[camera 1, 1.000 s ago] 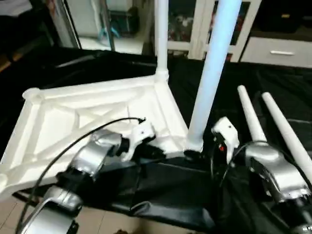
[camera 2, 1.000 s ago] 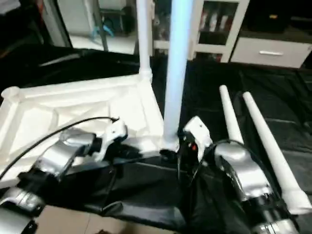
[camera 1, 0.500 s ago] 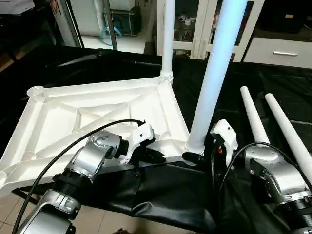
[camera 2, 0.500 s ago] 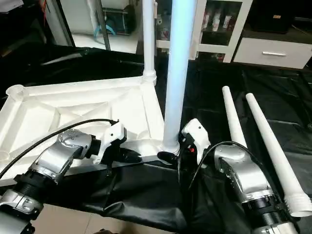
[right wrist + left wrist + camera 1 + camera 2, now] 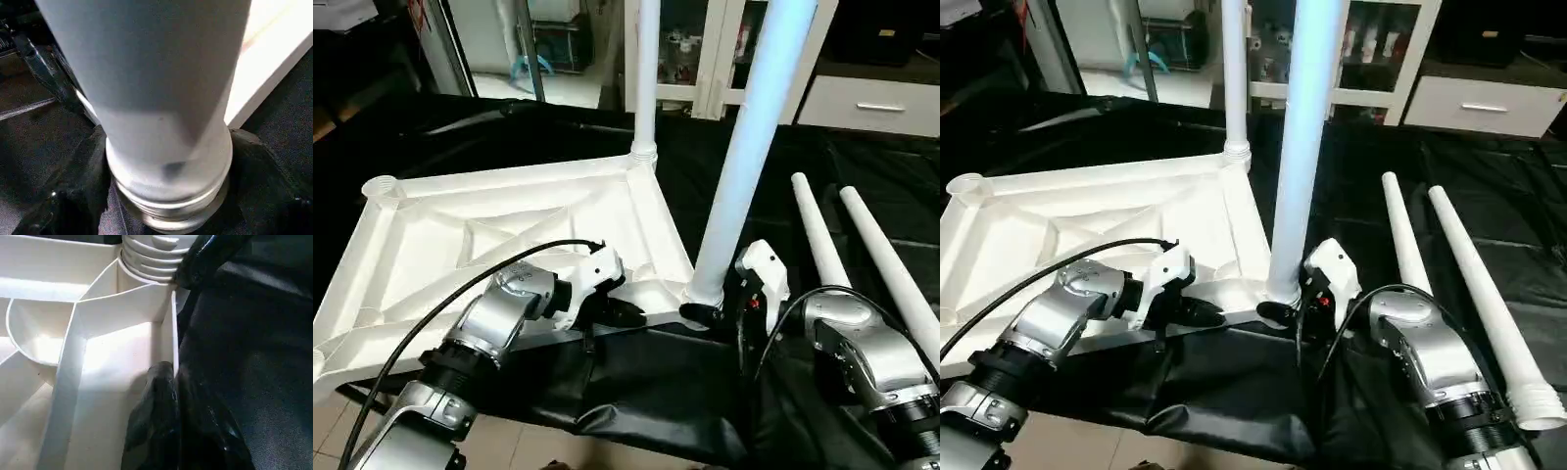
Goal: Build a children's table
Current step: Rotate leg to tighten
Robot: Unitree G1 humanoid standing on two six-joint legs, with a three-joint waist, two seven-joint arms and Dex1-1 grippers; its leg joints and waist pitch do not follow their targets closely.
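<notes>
White plastic dominates the black-covered table (image 5: 862, 147): the children's table top (image 5: 509, 225) lies upside down, ribbed underside up, with one leg standing in the far corner socket (image 5: 644, 152) and a second upright leg (image 5: 744, 147) seated at the near corner. Two spare legs (image 5: 862, 255) lie side by side on the cloth to the right, well apart from the top. The left pincer (image 5: 171, 396) is pinched together on the top's near rim wall, one finger inside, one outside, steadying the panel. The right pincer (image 5: 161, 196) has its fingers spread around the base of the near leg, one on each side; whether they actually press on the tube I cannot tell. The risk, as I judge it, is at that socket: if the right fingers squeeze off-centre or push sideways, the tall leg could lean and bind instead of seating fully, or lever the top up at its corner. A slip of the left grip on the thin rim would let the panel slide toward the table's near edge.
</notes>
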